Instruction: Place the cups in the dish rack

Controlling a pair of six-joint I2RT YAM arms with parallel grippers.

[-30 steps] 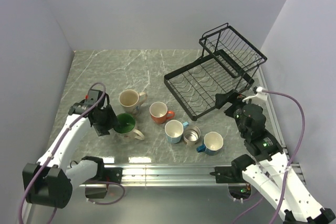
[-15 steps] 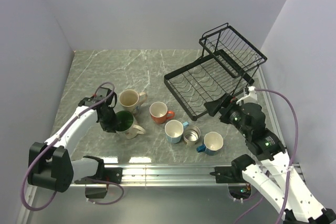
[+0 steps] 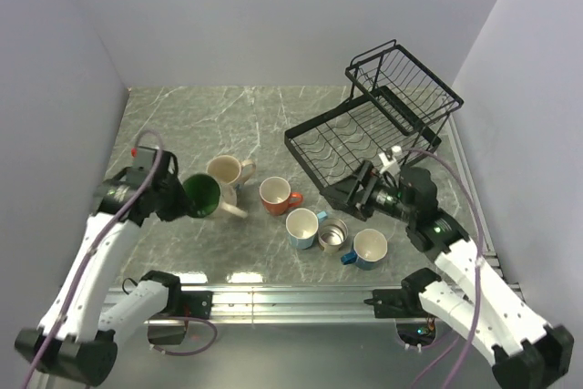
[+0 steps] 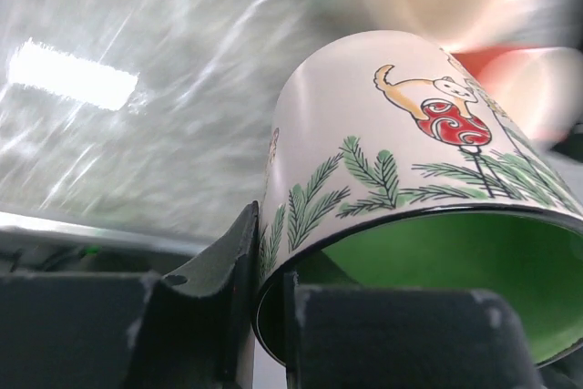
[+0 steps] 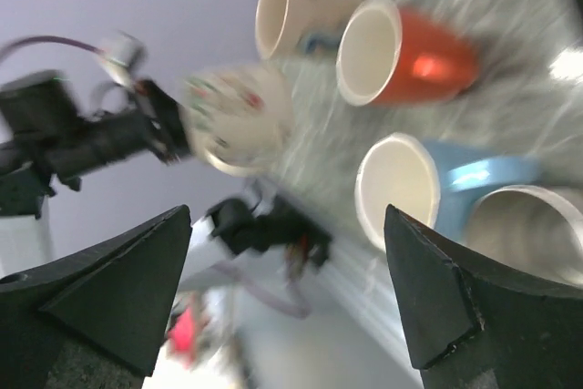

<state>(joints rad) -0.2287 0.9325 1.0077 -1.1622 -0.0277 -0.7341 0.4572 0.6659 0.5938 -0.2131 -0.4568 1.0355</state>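
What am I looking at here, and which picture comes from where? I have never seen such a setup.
Two robot arms are bolted at the near edge of a table. The overhead picture shows both; the other two come from cameras on the wrists, each arm's dark fingers at the bottom. The left gripper pinches the rim of a green-inside mug, tipped sideways. The right gripper is open and empty, near the black wire dish rack. On the table stand a cream mug, an orange mug, a blue mug, a steel cup and a second blue mug.
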